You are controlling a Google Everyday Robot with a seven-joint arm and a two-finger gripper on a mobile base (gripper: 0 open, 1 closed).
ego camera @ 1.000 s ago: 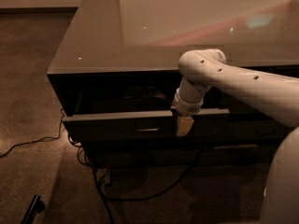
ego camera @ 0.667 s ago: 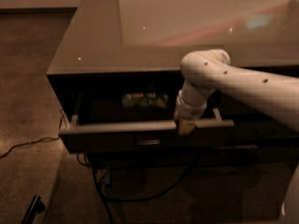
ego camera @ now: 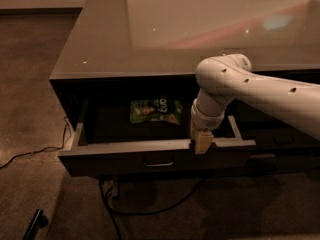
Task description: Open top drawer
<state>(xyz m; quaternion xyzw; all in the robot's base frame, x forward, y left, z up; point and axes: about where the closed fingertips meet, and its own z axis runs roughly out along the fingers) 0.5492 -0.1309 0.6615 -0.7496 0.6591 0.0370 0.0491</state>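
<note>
Well, the top drawer (ego camera: 125, 147) stands pulled well out from under the surface (ego camera: 150, 44). Its front panel is clear of the cabinet and its inner floor is open to view, so I judge the opening mostly done. What is left, as I read it, is at most a little more travel and then letting go (I cannot see how far the runners allow).

Inside lies one green snack packet (ego camera: 156, 111), flat on the floor toward the back, about the middle. The rest of the floor that shows is dark, and I make out nothing else there.

My gripper (ego camera: 202, 142) sits at the top edge of the front panel, beside the small pull handle (ego camera: 159, 162) and not on it; whether it is wide or narrow I cannot tell. Beyond, a cable (ego camera: 30, 153) trails over the carpet beside the cabinet.
</note>
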